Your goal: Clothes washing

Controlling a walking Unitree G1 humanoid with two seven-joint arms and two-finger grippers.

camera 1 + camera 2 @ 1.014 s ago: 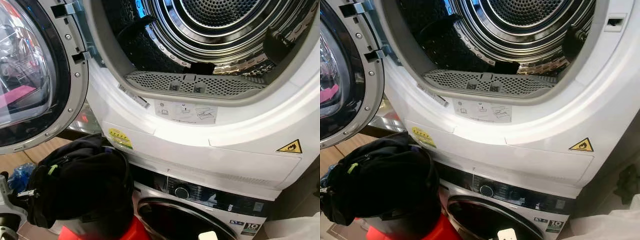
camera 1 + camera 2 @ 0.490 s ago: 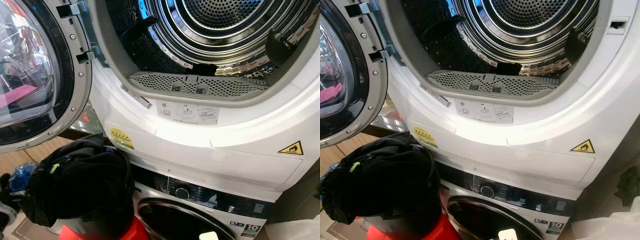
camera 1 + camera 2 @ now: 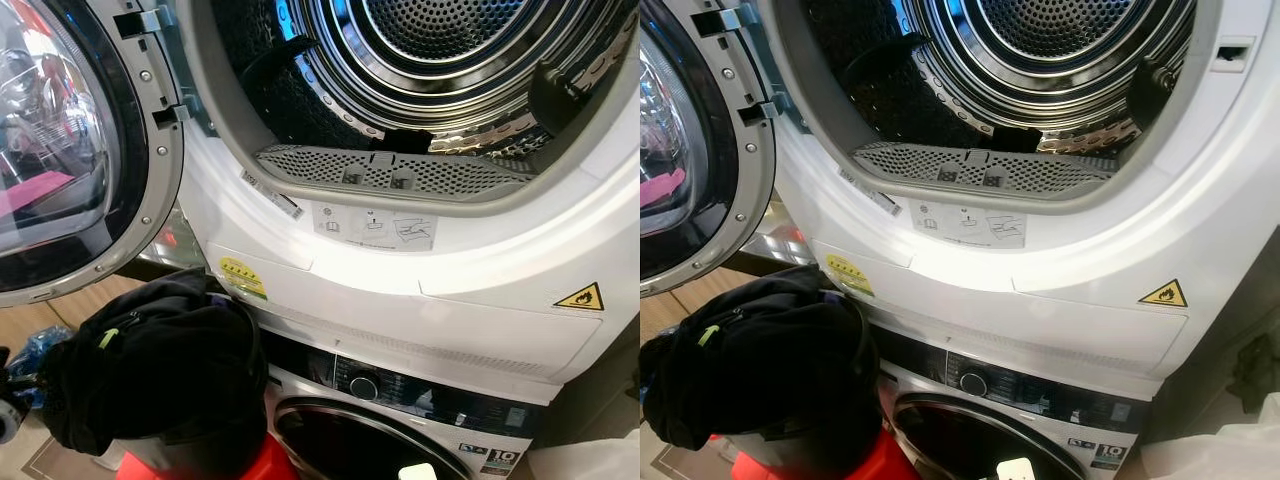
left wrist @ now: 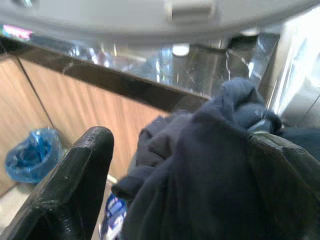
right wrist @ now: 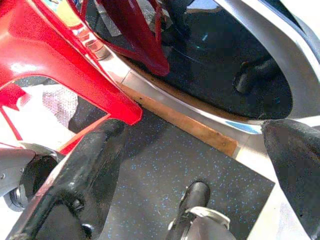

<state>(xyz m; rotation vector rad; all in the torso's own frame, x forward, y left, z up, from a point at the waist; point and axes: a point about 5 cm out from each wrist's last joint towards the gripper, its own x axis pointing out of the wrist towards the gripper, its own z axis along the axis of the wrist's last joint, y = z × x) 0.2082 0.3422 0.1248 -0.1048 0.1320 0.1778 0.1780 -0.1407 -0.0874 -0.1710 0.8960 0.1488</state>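
The upper machine (image 3: 420,270) stands with its door (image 3: 70,150) swung wide and its drum (image 3: 450,60) bare. Over the last second the view has shifted only slightly; the left arm has sunk toward the lower left edge. The dark clothes (image 3: 160,370) are heaped in a black tub on a red stool (image 3: 265,465), directly ahead of the left claw (image 4: 185,170), whose fingers (image 4: 70,185) are spread around the cloth. Judgement: pickup under way, loading not yet begun. The right claw (image 5: 195,165) hangs wide, near the lower machine's door (image 5: 210,65).
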